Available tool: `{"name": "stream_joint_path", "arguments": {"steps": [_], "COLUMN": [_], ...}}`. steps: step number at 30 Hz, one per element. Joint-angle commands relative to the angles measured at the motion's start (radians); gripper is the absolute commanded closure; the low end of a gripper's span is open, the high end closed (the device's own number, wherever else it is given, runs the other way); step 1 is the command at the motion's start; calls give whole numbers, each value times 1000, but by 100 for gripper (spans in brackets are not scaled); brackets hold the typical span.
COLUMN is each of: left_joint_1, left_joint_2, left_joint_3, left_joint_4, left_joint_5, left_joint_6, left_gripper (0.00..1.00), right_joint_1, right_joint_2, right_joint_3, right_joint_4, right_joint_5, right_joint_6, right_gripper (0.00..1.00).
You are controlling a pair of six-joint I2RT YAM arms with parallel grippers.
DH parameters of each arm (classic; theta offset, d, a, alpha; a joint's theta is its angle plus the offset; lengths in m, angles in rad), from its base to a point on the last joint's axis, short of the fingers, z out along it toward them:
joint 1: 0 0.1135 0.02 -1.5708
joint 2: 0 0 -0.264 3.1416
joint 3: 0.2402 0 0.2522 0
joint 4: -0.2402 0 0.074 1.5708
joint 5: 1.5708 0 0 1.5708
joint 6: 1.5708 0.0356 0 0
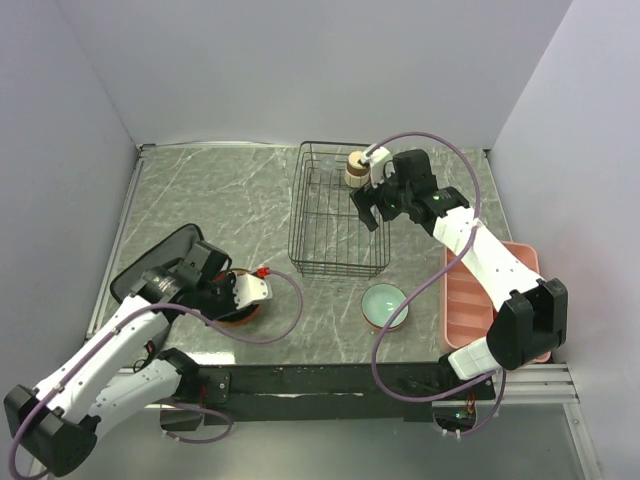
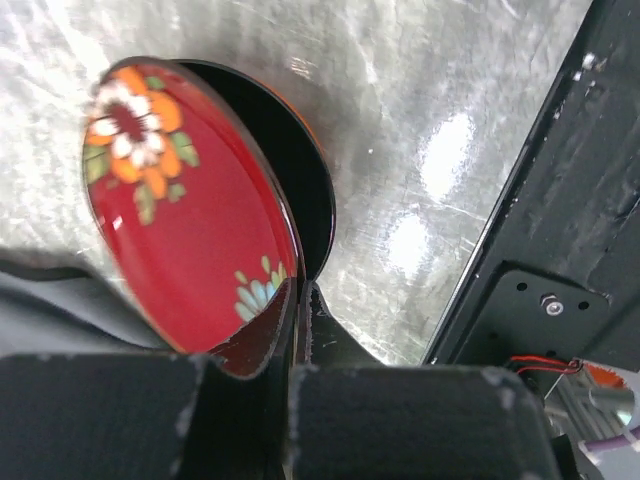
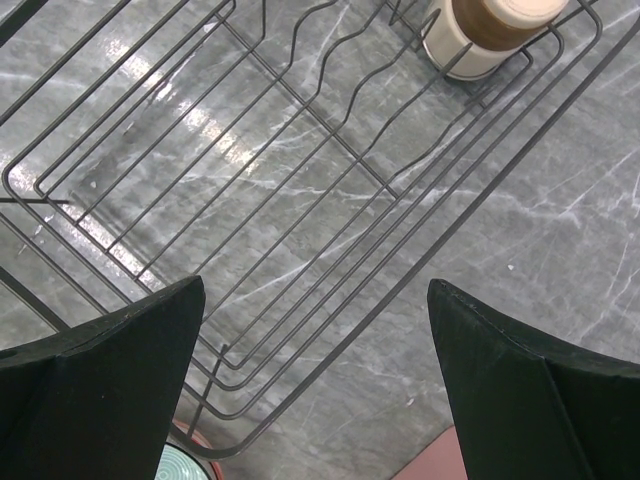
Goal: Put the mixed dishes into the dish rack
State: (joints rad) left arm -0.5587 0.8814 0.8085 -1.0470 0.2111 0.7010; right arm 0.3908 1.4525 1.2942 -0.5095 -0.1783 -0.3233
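1. Pinching the rim of the glossy red floral plate with the left gripper; fingers drawn narrow, one on each side of the plate's edge, holding it.
2. Located at the near left of the grey marbled table, just right of the black tray; from above largely hidden under the left arm, only a reddish edge showing.
3. Presenting, in the left wrist view, a red surface with an orange-and-white flower and a smaller pale blue one; black surface behind it.
4. Hovering over the right side of the dish rack with the right gripper; fingers spread wide, nothing between them, bare wire and table below.
5. Placed at the far middle of the table: black wire rack, long axis running near to far, well apart from the red floral plate.
6. Standing upright in the rack's far right corner: small tan cup, pale body with a brown band, just far of the right gripper.
7. Resting on the table just near of the rack's near right corner: pale mint-green bowl, outside the rack, open side up; a reddish edge beside it in the right wrist view, too little visible to tell what.
8. Lying along the right edge of the table: pink plastic compartment tray, partly covered by the right arm, just right of the mint-green bowl.
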Motion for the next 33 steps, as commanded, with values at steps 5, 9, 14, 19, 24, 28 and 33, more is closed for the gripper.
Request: {"name": "stream_joint_path", "arguments": {"steps": [5,9,14,19,24,28,33], "left_joint_1": [22,34,46,59,71,66,40], "left_joint_2": [-59,-58,-70,-65,-29,-18,-62], "left_joint_3": [14,29,17,14,46,17,-84], "left_joint_4": [-16,-7,18,54,62,50,79], "left_joint_5": [-16,-16,-27,-16,-9,5,34], "left_joint_6": [-32,-32,-46,-63,-81,-61,-12], "left_gripper": [99,99,99,99,99,99,99], "right_joint_1": [39,49,80,85,206,223,135], "right_joint_2": [14,12,-17,11,57,57,-27], "right_joint_3": [46,57,106,50,7,-74,-185], "right_joint_4": [31,28,-7,95,209,235,210], "right_joint_5": [0,-4,-156,-401,-515,-481,-449], "right_joint_6": [-14,3,181,652,863,872,854], "right_gripper": [0,0,0,0,0,0,0]}}
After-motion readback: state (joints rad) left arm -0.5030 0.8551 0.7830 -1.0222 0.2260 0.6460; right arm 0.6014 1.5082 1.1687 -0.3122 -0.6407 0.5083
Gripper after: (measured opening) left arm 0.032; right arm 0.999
